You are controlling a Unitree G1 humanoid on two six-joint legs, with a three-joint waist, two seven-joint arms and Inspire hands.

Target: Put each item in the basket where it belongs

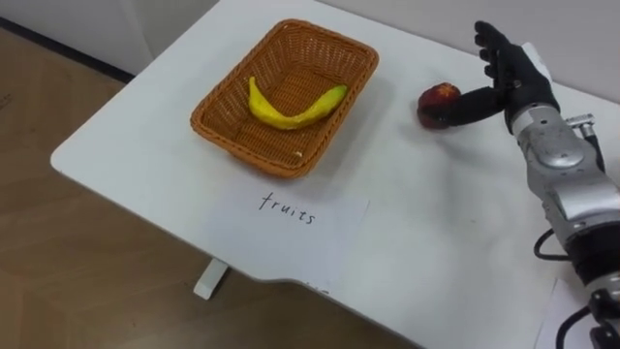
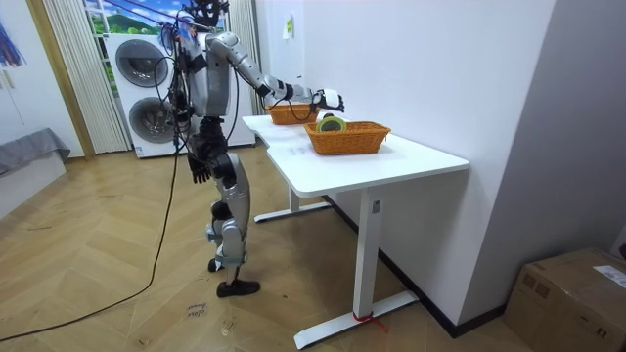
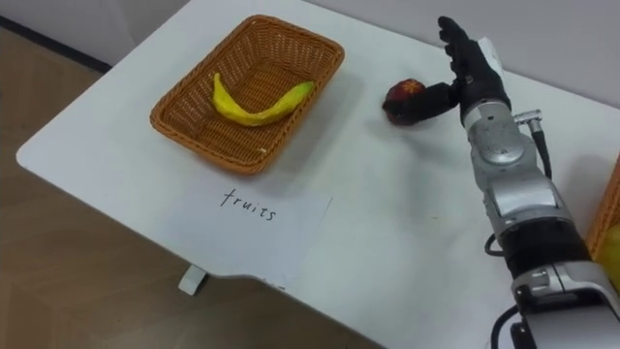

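A red apple [image 1: 438, 104] lies on the white table [image 1: 436, 233], to the right of a brown wicker basket [image 1: 228, 141] that holds a yellow banana [image 1: 291, 111]. My right hand [image 1: 509, 68] is stretched out just right of the apple, its fingers straight and pointing away from me, its thumb above the apple. In the room view I stand at the table's long side with the right arm reaching over it, and my left hand [image 2: 201, 169] hangs by my hip.
A paper sheet with a handwritten label [image 1: 291, 208] lies in front of the fruit basket. A second wicker basket [image 2: 347, 137] with a roll of tape [image 2: 331, 124] stands nearer the table's other end; its edge [image 3: 608, 228] is by my right forearm.
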